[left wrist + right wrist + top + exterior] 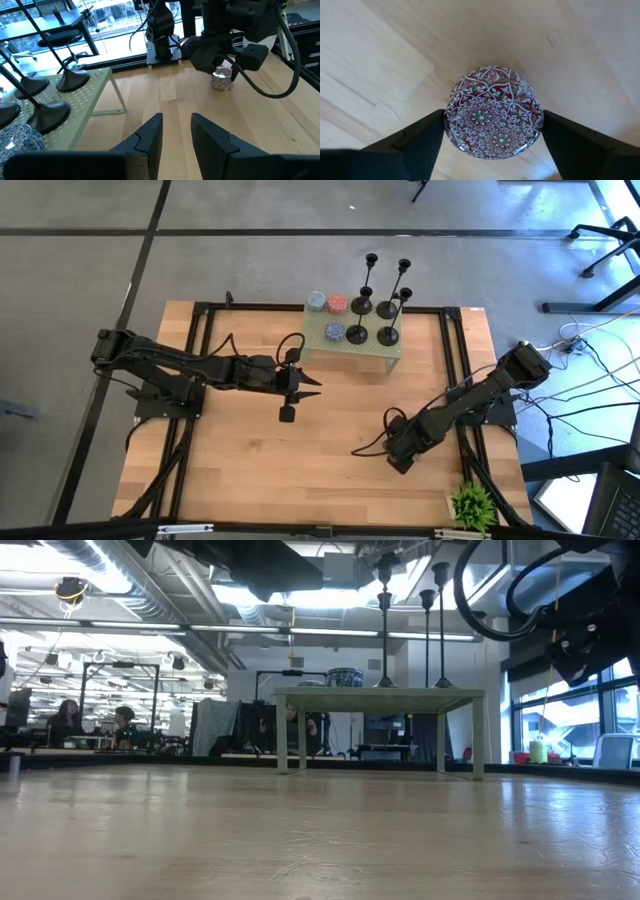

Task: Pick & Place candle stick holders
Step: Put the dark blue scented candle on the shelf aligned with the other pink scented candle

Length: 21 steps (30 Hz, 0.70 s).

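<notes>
The scene is evenly and brightly lit from above. In the low view the ceiling lights (300,595) glare strongly, so the candle stick holders (385,620) show only as dark silhouettes. The near part of the table (320,840) is blurred and reflects a pale shine. In the high view the shadows under the arms are short and soft. In the right wrist view the patterned round dish (493,112) is sharp, while the dark fingers (415,145) beside it are out of focus.

- Setting: open-plan robotics lab or workspace.
- Exposed ceiling ducts (120,585) and strip lighting overhead.
- People seated at desks (95,725) in the background.
- Wooden counter (250,450) on a black frame, smooth grey floor (80,270), loose cables (590,370).
</notes>
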Available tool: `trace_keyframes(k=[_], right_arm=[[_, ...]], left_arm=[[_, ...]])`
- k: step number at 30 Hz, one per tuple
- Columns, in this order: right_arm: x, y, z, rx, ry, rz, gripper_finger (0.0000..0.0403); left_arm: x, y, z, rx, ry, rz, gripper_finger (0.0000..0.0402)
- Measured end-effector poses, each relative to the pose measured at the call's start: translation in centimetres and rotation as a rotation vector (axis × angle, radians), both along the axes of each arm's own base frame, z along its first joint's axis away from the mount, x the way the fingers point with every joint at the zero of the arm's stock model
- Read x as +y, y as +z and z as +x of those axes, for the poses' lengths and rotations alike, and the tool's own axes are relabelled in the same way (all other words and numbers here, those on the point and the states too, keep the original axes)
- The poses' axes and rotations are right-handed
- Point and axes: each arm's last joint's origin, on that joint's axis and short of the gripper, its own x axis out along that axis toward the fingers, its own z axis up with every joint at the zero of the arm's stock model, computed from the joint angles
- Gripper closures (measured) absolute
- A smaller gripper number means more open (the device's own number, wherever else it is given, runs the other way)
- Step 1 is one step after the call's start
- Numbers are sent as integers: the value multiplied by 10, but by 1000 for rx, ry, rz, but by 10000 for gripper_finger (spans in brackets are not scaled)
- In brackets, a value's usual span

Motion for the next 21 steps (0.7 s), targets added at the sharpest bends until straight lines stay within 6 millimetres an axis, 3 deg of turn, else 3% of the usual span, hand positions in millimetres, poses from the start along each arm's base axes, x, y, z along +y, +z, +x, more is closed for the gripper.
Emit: trace_keyframes(k=[6,21], right_arm=[[2,0,2,-26,10,21,115],[1,5,23,-178,14,90,112]], left_arm=[[0,0,0,0,0,0,304],[-4,1,1,-16,-53,-69,304]])
